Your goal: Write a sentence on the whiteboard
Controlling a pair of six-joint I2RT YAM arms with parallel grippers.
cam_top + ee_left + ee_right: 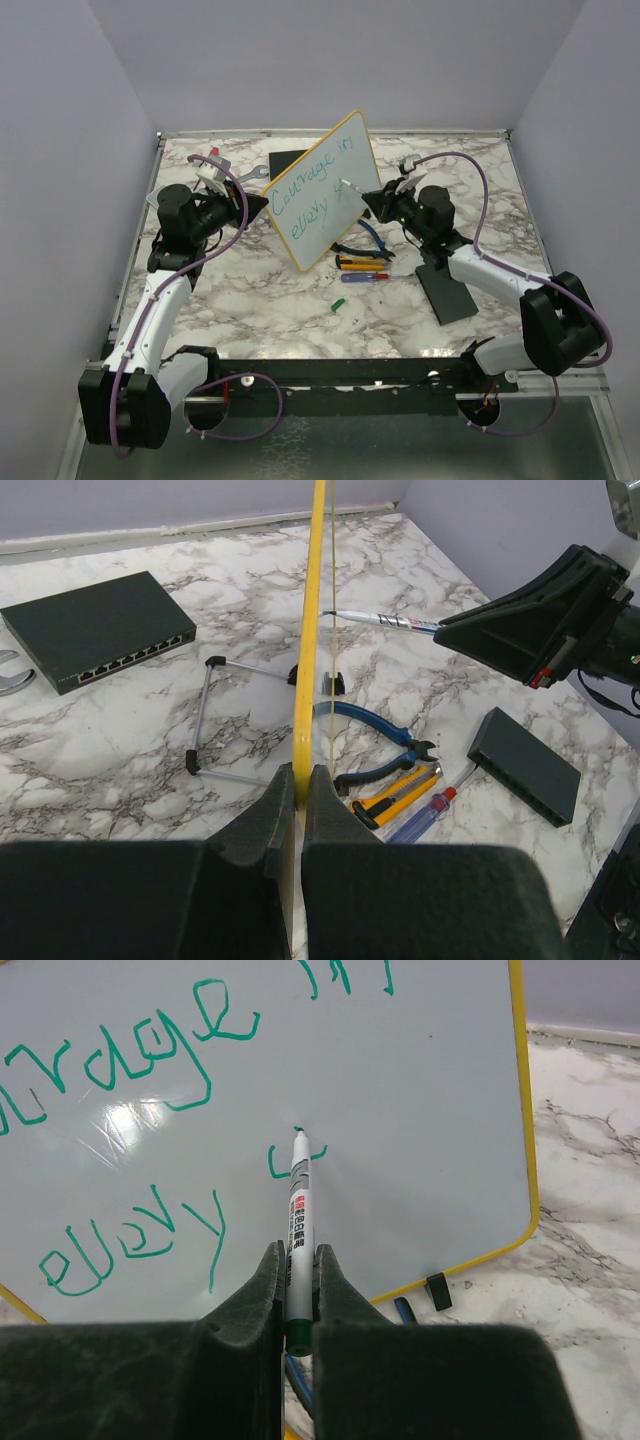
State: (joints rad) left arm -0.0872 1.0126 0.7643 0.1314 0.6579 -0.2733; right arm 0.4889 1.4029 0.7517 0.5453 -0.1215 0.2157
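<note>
The whiteboard [318,190], white with a thin yellow rim, stands tilted on a small wire stand [215,720]. My left gripper [243,205] is shut on its yellow edge [305,660]. The sentence [312,185] in teal cursive reads "Courage in" over "every" plus a started curved stroke [292,1160]. My right gripper [372,197] is shut on a white marker [298,1220] with a green end; its tip touches the board by that stroke. The marker also shows in the left wrist view [385,621].
Blue-handled pliers [380,742], a yellow utility knife [395,795] and a screwdriver [425,815] lie below the board. A green marker cap [337,303] lies nearer me. A black network switch [98,628] sits behind the board, a black box [446,288] at right.
</note>
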